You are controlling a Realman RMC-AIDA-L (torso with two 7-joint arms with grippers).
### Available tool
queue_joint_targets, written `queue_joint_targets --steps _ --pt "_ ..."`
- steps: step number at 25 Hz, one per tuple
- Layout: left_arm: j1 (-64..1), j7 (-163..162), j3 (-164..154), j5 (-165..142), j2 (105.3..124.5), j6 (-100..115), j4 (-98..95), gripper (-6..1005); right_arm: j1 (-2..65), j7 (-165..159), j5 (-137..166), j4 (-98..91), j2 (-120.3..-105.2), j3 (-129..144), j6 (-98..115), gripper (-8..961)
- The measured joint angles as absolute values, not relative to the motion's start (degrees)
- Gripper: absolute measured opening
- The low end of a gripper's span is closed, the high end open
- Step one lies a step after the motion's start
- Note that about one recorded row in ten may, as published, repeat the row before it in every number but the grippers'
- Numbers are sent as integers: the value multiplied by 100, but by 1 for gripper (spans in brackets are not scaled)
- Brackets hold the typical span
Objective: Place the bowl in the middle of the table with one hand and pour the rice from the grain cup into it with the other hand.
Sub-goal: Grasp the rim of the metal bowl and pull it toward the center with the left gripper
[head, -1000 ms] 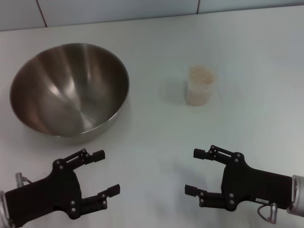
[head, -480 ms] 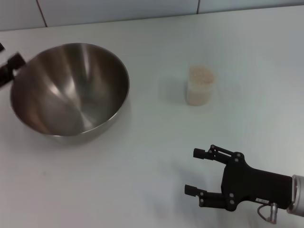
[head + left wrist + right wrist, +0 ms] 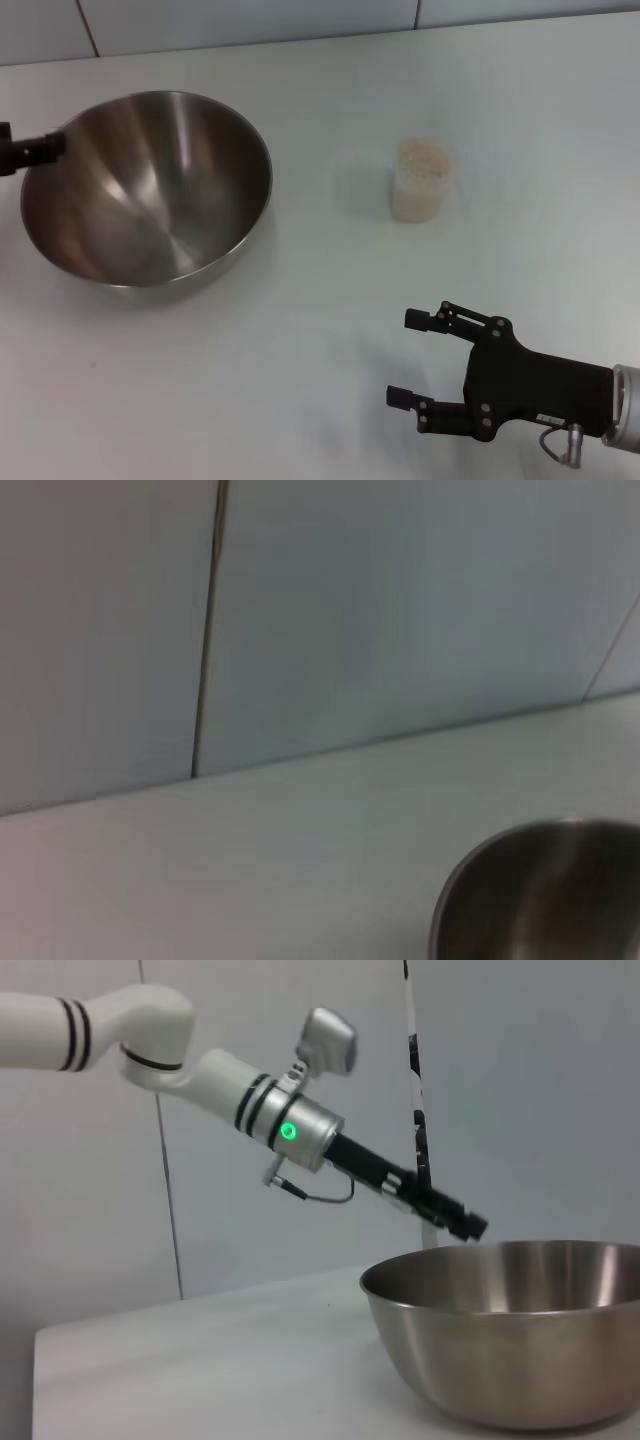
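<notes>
We note the bowl (image 3: pixel 147 188) sits left of table (image 3: pixel 300 350) centre; cup (image 3: pixel 421 180) of rice (image 3: pixel 423 154) stands right of the bowl. Left gripper (image 3: pixel 40 150) at bowl's rim, fingers' state unclear. Right gripper (image 3: pixel 420 358), fingers apart, waits nearer than the bowl. Pinch rim squarely before sliding.

We see the bowl (image 3: pixel 146 187), a wide, deep stainless-steel one, standing upright and empty on the left part of the white table (image 3: pixel 330 330). Well apart to its right stands the grain cup (image 3: pixel 420 181), small, clear and upright, filled to its brim with off-white rice (image 3: pixel 423 154).
</notes>
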State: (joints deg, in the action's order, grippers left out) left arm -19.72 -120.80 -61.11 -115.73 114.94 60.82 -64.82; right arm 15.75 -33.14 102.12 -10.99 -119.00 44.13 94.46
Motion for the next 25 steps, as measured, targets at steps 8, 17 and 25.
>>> queue_joint_targets --steps 8,17,25 --pt "-2768 -12330 -5590 -13253 11767 6206 -5966 784 1566 -3314 10204 -1099 -11907 4374 9473 830" --pt "-2862 -12374 -5642 -13427 11788 6342 -5895 766 1570 -3314 10213 -1072 -11918 4358 9449 830" --pt "-2885 -12375 -5629 -13587 11761 6373 -5838 749 1579 -3314 10216 -1063 -11917 4359 9435 829"
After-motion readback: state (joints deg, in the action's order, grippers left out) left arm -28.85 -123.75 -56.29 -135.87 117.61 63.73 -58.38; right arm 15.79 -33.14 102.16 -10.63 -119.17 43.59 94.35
